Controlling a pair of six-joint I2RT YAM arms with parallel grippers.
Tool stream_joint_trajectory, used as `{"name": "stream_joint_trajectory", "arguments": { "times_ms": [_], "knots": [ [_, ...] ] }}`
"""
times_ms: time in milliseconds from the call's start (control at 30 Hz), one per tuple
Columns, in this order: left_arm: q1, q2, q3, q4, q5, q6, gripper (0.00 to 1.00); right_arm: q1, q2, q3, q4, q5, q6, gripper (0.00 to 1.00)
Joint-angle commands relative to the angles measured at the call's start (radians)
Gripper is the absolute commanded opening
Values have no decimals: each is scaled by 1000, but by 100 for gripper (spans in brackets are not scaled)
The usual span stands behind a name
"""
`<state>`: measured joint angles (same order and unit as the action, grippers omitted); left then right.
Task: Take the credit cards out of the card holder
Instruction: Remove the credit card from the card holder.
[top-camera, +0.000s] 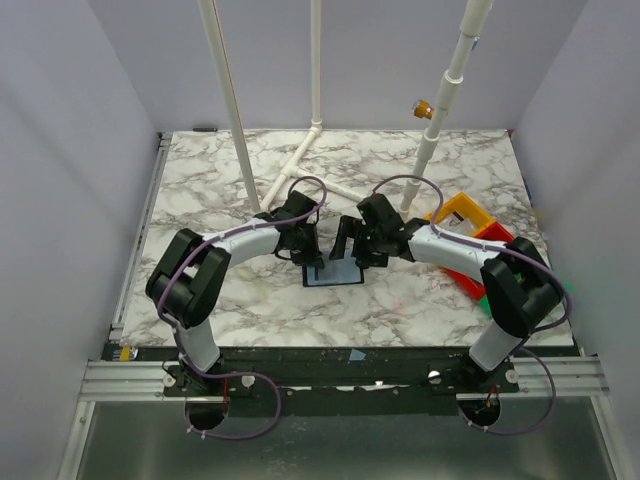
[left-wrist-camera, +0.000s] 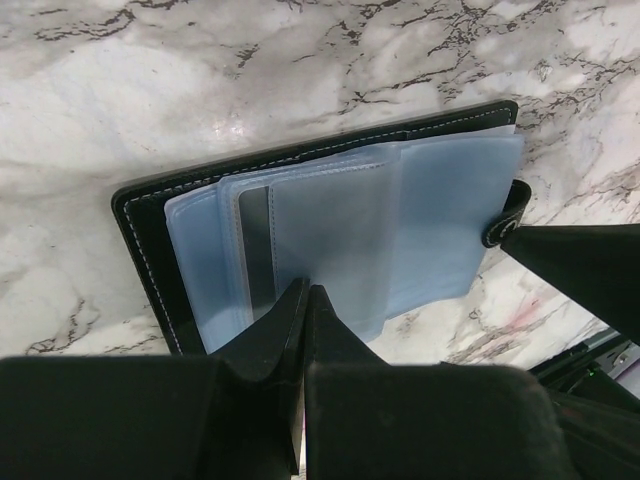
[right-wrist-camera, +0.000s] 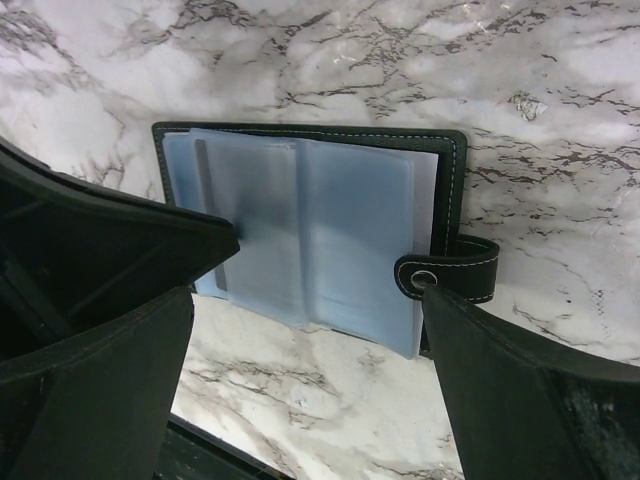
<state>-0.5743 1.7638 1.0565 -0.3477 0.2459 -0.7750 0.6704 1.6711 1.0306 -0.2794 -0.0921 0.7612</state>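
L hand pressed together, R hand spread wide, 1 open card holder, 1 card visible inside.

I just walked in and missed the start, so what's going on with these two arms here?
Both arms are working over a black card holder lying open on the marble table. The left gripper is shut, its tips over the bluish plastic sleeves; whether it pinches anything is unclear. The right gripper is open, straddling the holder with one finger beside the snap tab. A card shows inside a sleeve; none is seen out on the table.
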Motion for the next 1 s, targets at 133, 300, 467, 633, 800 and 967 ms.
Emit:
{"name": "stream_joint_trajectory", "arguments": {
  "times_ms": [133, 300, 467, 633, 800, 967],
  "knots": [
    [-14, 34, 34, 7, 27, -17, 0, 9, 34, -11, 25, 23, 13, 95],
    [-21, 45, 47, 7, 32, -21, 0, 12, 22, 4, 8, 55, 2, 72],
    [-23, 54, 59, 7, 37, -23, 0, 60, -2, 51, -48, 162, -17, 72],
    [-28, 60, 68, 8, 43, -26, 0, 99, 22, 71, -74, 195, -16, 63],
    [-30, 63, 74, 7, 46, -24, 0, 123, 36, 57, -59, 198, -10, 53],
    [-31, 62, 72, 7, 46, -26, 0, 134, 50, 42, -38, 198, -8, 47]
  ]
}}
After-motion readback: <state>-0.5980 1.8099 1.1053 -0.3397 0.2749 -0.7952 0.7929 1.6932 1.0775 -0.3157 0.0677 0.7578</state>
